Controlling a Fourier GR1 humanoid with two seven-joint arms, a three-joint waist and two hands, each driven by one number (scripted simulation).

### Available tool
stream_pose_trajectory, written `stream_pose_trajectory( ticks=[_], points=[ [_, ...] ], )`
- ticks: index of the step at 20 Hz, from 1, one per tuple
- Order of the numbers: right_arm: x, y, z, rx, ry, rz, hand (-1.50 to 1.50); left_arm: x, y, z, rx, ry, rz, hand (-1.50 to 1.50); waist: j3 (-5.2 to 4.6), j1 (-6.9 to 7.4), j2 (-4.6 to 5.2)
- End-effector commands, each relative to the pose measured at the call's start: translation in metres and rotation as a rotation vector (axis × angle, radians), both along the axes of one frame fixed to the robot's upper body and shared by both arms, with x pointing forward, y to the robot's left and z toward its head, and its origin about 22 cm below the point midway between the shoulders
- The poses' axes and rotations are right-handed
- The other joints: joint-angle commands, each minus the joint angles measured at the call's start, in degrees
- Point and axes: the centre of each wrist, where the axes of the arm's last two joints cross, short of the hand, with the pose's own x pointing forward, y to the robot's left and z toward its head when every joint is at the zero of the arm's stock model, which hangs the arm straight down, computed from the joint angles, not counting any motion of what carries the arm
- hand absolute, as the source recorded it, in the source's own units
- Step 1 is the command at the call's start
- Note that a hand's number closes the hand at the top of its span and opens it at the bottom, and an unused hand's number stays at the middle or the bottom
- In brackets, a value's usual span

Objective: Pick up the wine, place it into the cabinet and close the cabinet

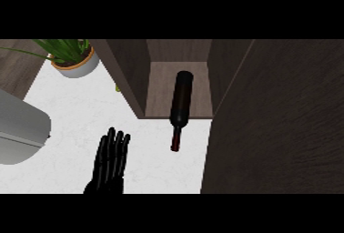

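Left hand (111, 157) comes up from the lower edge of the head view, left of centre, black and flat, its fingers straight, close together and pointing up the view with a slight lean to the right; it holds nothing and touches nothing but may rest just over the counter (154, 154), which is white. Far to the hand's left a grey rounded object (20, 125) lies at the view's edge; what it is cannot be told. Up and to the left of the hand stands a plant (70, 54) in a pale pot. Just right of the fingertips, apart from them, lies the wine (180, 107), a dark bottle on its side, its neck and reddish cap pointing down toward the hand's side and over the counter, its body lying inside the cabinet (131, 77). That cabinet is open, of dark wood, with a lighter floor under the bottle. Further right the door (275, 123) fills the view as a broad dark panel. The right hand does not show.
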Motion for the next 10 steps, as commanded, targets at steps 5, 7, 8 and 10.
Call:
stream_pose_trajectory(
  ticks=[5,7,8,10],
  points=[
    [-0.027,0.015,0.017,0.018,-0.015,0.144,1.50,-0.009,0.046,0.017,0.029,-0.018,-0.051,-1.50,-0.07,0.02,0.00],
    [-0.033,0.001,0.007,0.049,0.043,0.191,1.50,-0.011,0.049,0.012,0.020,-0.001,-0.049,-1.50,-0.02,-0.41,-0.01],
    [-0.027,0.007,0.003,0.083,0.083,0.220,1.50,-0.011,0.059,0.006,0.011,-0.002,-0.049,-1.50,-0.06,-0.20,0.00],
    [-0.025,0.020,0.003,0.092,0.131,0.242,1.50,-0.015,0.066,0.015,0.012,-0.005,-0.036,-1.50,-0.07,0.18,-0.01]
  ],
)
